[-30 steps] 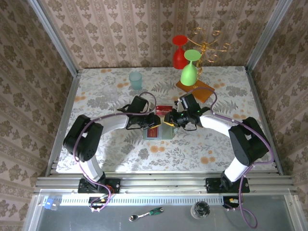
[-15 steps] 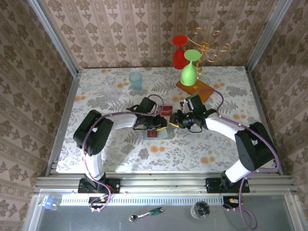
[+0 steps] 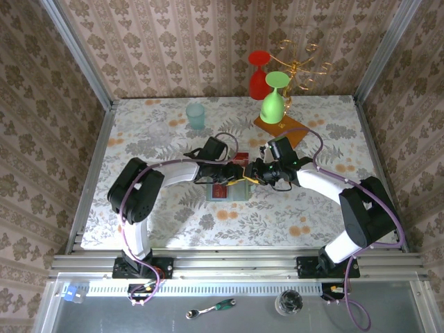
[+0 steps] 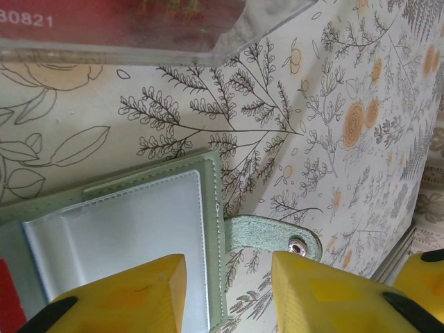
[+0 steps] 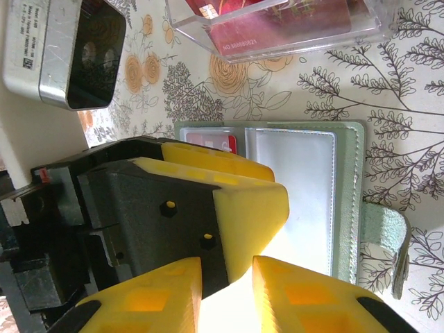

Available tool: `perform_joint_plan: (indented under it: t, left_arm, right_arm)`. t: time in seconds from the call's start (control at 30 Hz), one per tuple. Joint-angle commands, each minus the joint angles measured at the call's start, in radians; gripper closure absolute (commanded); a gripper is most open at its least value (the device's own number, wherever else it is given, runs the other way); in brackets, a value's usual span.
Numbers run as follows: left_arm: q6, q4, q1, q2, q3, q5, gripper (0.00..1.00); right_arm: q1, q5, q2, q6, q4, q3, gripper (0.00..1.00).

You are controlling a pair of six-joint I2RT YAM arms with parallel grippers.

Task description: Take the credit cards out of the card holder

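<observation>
Left end effector [image 4: 227, 277] spread over card holder [image 4: 125, 222]; right end effector [image 5: 226, 288], grip unclear; red card [image 5: 211, 142] plainer from right wrist.

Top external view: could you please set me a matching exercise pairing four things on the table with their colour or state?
Things:
1. card holder
2. tumbler
3. wooden slab
4. tray

Colour or state:
A. orange-brown
B. transparent plastic
C. grey-green, lying open
D. pale teal, standing upright

Pairs: 1-C, 2-D, 3-A, 4-B
</observation>
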Motion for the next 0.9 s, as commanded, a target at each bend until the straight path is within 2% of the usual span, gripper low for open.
perform_joint_plan:
  t: [0.0,0.47,0.87]
  left_arm:
    - [0.027,-0.033,0.023,-0.021,0.013,0.02,0.62]
    - [0.061,-0.001,0.138,-0.161,-0.146,0.039,0.63]
    - [0.092,0.009,0.227,-0.263,-0.318,0.032,0.68]
  right_arm:
    - [-0.002,0.002,0.016,0.013,0.009,-0.014,0.72]
    - [0.073,0.015,0.14,0.048,0.015,0.07,0.72]
    - [0.153,0.012,0.288,0.047,-0.034,0.232,0.72]
